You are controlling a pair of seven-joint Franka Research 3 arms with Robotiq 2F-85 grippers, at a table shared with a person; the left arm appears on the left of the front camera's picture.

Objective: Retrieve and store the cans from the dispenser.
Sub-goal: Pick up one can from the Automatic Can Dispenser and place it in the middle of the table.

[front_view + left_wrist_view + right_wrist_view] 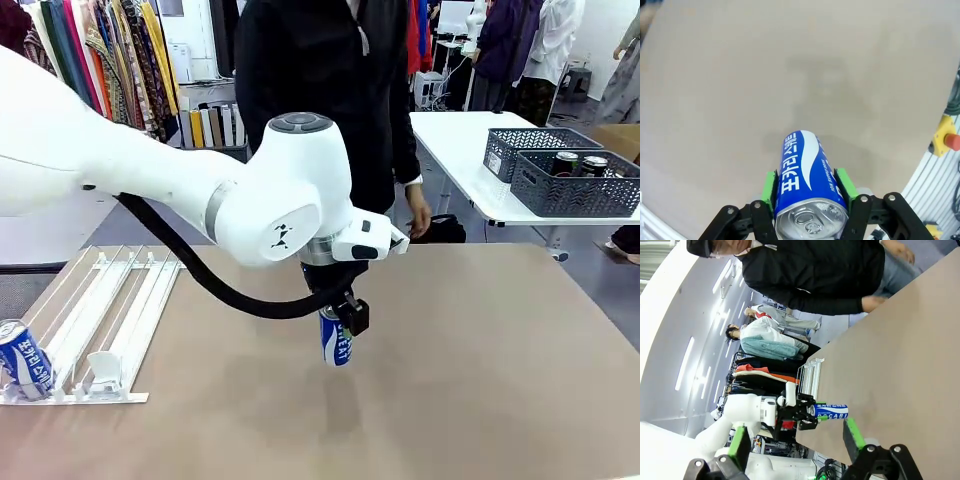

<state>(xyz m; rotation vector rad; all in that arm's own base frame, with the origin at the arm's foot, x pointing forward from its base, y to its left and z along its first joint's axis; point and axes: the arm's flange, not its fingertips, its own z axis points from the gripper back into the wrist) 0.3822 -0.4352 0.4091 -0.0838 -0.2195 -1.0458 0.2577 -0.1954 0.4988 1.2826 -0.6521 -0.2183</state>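
My left gripper (340, 322) is shut on a blue-and-white can (335, 340) and holds it upright just above the middle of the brown table. In the left wrist view the green pads (771, 187) clamp both sides of this can (807, 170), silver top toward the camera. Another blue-and-white can (22, 370) sits at the near end of the leftmost lane of the white dispenser (110, 310). My right gripper (797, 439) is open, with nothing between its fingers. The right wrist view shows the held can (832, 411) and the dispenser (810, 374) farther off.
Two grey lattice baskets (570, 185) stand on a white table at the far right, one holding black cans (566, 162). A person in black stands at the table's far edge, one hand (418, 216) hanging down. The brown tabletop (480, 360) is bare apart from the dispenser and the can in it.
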